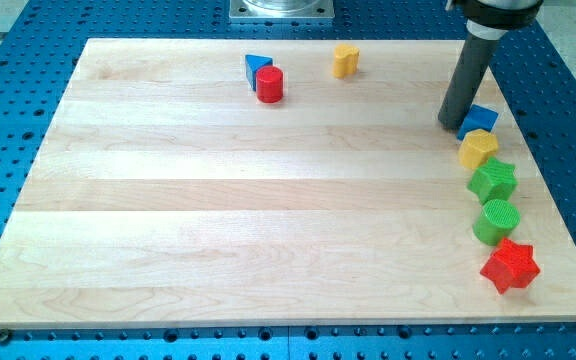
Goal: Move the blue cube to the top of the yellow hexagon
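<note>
The blue cube (481, 120) lies near the board's right edge, directly above the yellow hexagon (478, 149) and touching it. My tip (452, 124) stands just to the left of the blue cube, right against its left side. The dark rod rises from there toward the view's top right.
Below the hexagon, along the right edge, lie a green star-like block (493, 181), a green cylinder (497, 221) and a red star (510, 265). Near the top stand a blue triangle (256, 68), a red cylinder (270, 85) and a yellow block (345, 60). The wooden board (268, 200) lies on a blue perforated table.
</note>
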`<state>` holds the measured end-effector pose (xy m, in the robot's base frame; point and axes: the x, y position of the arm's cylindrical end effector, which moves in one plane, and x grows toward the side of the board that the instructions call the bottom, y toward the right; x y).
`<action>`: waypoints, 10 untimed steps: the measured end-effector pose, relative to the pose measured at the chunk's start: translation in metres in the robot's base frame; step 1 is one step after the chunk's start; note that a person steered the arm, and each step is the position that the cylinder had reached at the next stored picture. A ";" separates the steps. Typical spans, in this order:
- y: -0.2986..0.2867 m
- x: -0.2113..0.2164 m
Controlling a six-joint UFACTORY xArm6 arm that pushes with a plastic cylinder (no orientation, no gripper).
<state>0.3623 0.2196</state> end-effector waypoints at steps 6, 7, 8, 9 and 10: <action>-0.001 0.015; 0.019 -0.019; 0.122 -0.032; 0.107 0.039; 0.059 0.065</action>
<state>0.4270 0.2790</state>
